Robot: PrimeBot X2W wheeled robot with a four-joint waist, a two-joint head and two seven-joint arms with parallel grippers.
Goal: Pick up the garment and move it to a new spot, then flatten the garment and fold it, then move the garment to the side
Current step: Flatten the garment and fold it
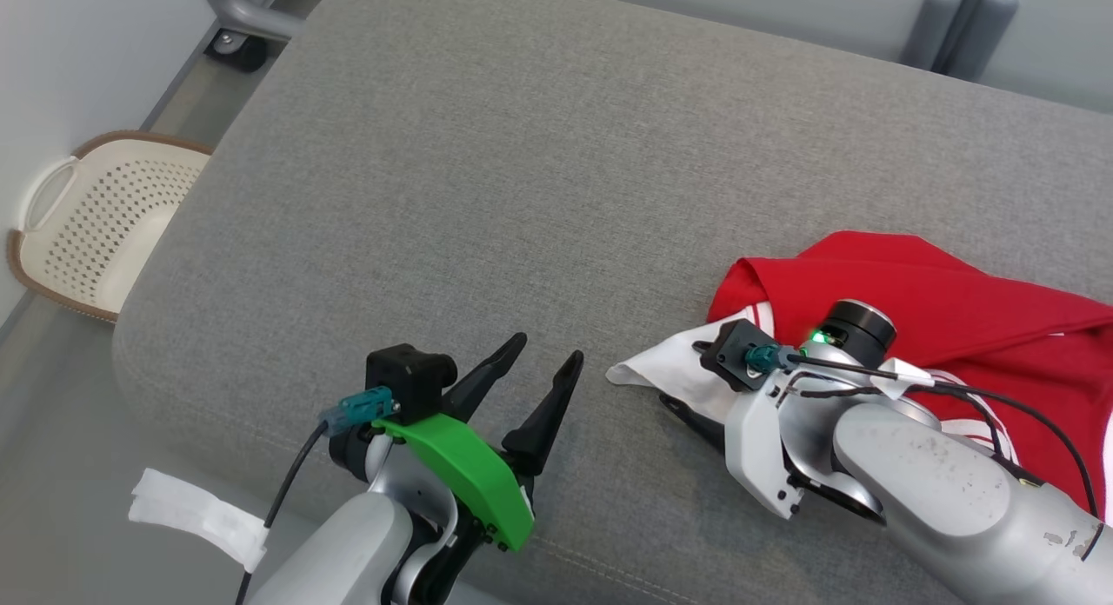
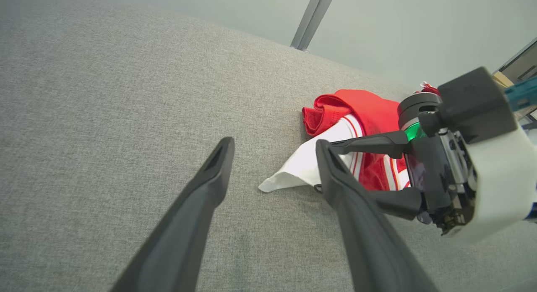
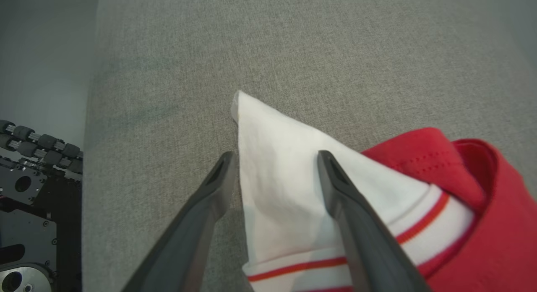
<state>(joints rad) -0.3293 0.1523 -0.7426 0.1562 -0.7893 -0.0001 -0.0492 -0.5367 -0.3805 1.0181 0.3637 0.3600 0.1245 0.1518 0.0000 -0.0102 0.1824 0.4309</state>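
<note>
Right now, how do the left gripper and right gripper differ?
Left gripper hangs over bare grey cushion; right gripper straddles the garment's white corner. Left gripper wears a green cover; right gripper a white cover. Shared: both open, neither holding anything.

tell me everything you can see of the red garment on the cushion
The garment is soft red fabric with a white section banded by thin red stripes. It lies crumpled and folded over itself, not flat, on the grey cushion, toward the robot's right, and runs past the head view's right edge. Its white corner points out toward the cushion's middle. The right gripper is open, one finger on each side of that corner. Whether the fingers touch the cloth I cannot tell.
</note>
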